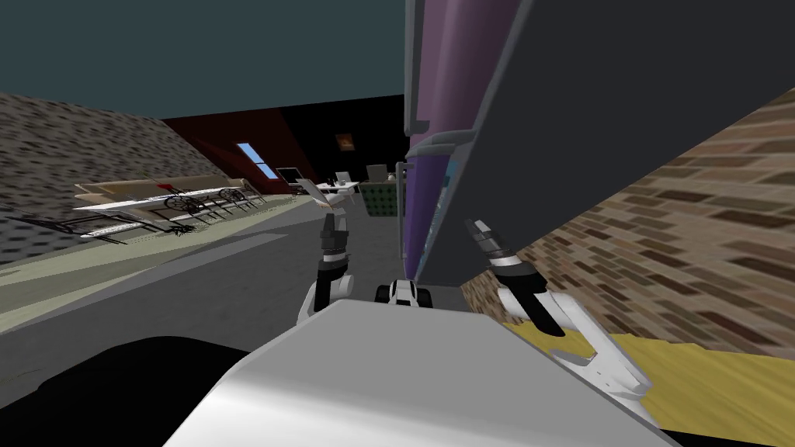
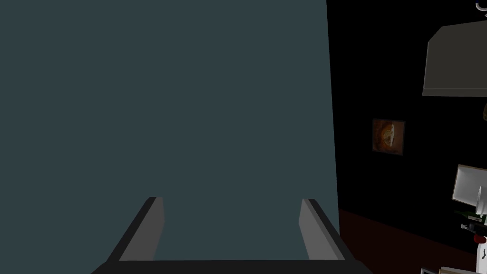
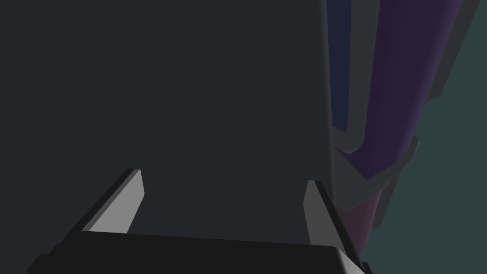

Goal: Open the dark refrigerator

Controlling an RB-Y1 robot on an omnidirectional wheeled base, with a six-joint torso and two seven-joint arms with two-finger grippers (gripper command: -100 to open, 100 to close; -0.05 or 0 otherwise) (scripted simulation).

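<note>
A brick wall [image 1: 683,225] runs along the right of the frame. The dark refrigerator [image 1: 621,101] fills the upper right, with its purple front [image 1: 442,70] turned left. The right jaws are spread wide, low by its dark side. I cannot tell if they touch it. The left jaws, mid-frame, are spread too, apart from the fridge.

Overall: dim, with flat, even tones.
Darkest: the far wall and the patch at lower left, both black.
Brightest: my own white body and arms.
Black patch: a sharp-edged part of my own body, not a shadow.
Distortion: the head view is tilted, its walls splaying toward the corners.
</note>
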